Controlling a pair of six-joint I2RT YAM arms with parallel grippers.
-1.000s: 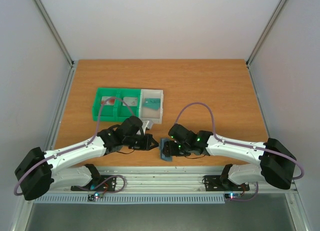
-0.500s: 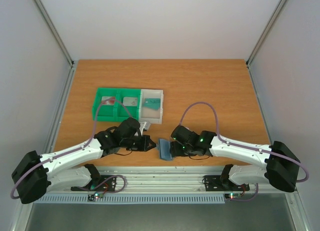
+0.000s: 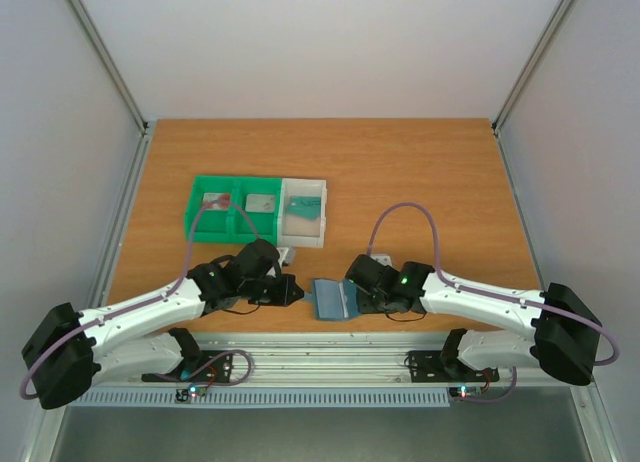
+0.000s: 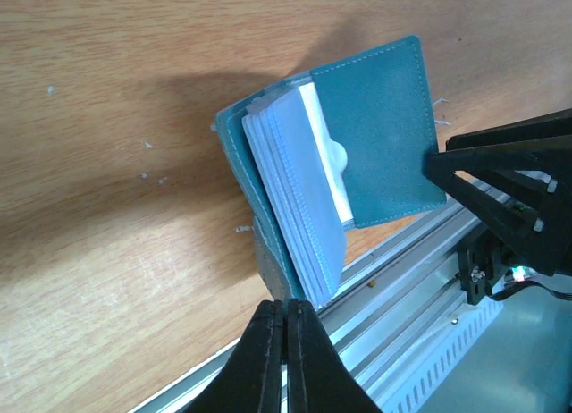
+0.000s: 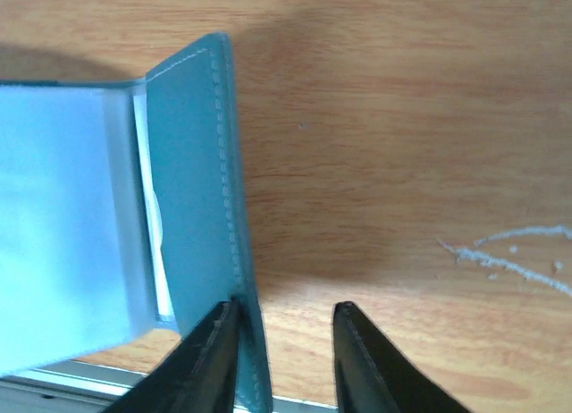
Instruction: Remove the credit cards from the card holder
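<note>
The small, flat blue-grey folding card holder (image 3: 330, 300) lies opened on the wooden counter (image 3: 420, 172), close to its near edge and between the 2 arms. The right gripper (image 5: 286, 355) stands only partly open with bare wood between its jaws. 1 jaw rests against the stitched edge of the holder's outer flap, probably to pin that flap down so the wallet cannot fold shut. The left gripper (image 4: 286, 341) is closed tight on the holder's thin blue-grey tab, its tip just beside the stack of pale plastic sleeves, likely to keep the holder steady. What looks like a white credit card (image 4: 320, 136) shows under the teal pocket, so emptying seems unfinished. Well behind, the green plastic tray (image 3: 200, 182) and the white tray (image 3: 305, 240) hold thin pale cards (image 3: 262, 202) already out.
</note>
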